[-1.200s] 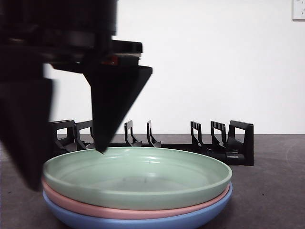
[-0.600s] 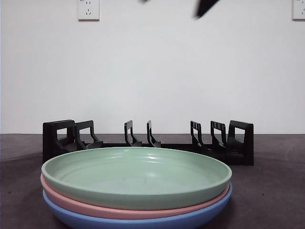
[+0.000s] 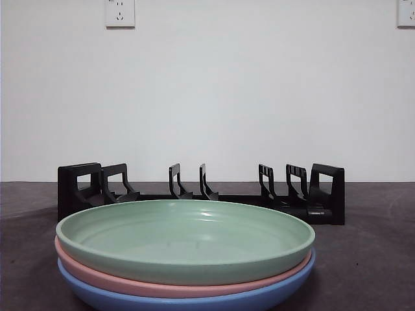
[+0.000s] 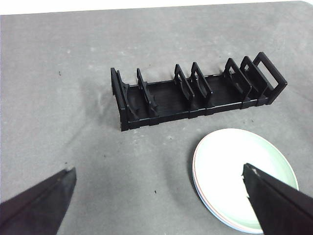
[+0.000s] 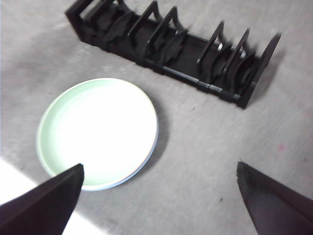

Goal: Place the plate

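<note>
Gone from the front view, both arms now hang high, left gripper (image 4: 156, 196) and right gripper (image 5: 159, 196) spread wide (empty); the green plate (image 3: 186, 240) lies on the stack before the rack (image 3: 201, 191).

The front camera sits low at worktop (image 3: 376, 259) height, close against the plate stack (image 3: 185, 256), looking level across it to the black rack (image 3: 201, 194) and the white wall behind. Both wrist cameras hang high and look steeply down from opposite sides, each taking in the stack (image 4: 242, 178) (image 5: 98, 132) and rack (image 4: 195, 93) (image 5: 176, 49).
</note>
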### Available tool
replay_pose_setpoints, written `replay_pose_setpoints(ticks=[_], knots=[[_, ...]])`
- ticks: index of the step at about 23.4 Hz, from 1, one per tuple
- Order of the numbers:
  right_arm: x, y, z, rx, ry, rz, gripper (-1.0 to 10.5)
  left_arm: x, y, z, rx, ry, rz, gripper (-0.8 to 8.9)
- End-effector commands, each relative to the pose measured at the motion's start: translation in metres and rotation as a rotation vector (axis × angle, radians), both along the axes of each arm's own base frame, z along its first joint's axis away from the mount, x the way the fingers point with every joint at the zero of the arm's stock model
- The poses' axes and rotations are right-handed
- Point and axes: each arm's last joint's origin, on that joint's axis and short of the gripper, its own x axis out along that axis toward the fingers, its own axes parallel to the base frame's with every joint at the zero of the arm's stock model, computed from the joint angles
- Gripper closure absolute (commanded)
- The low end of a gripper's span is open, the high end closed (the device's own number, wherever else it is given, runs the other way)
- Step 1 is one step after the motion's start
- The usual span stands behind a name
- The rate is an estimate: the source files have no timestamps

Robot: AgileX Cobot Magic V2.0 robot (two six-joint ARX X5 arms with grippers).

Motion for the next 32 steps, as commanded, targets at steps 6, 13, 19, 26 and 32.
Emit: replay_pose_setpoints(ticks=[6,13,19,26,32], knots=[[-0.022,-0.027,-0.004,0.091,-0.069,-0.025,4.5,-0.001,0.0,0.006,-0.009,-0.033,-0.008,3.18],[-0.021,-0.026,-0.003,0.098,-0.074,-0.022,9.3,-0.001,0.001,0.005,-0.004,-0.025,-0.007,7.92],[-0.021,-0.026,-0.002,0.114,-0.087,-0.023,9.3,-0.001,0.001,0.005,-0.007,-0.029,-0.007,7.93],[-0.021,-0.026,-0.002,0.114,-0.087,-0.023,9.3,0.001,0.004,0.003,-0.008,-0.031,0.093,7.93],[-0.021,-0.026,-0.002,0.114,-0.087,-0.023,9.3,0.025,0.019,-0.055,0.063,-0.264,0.438,7.93]])
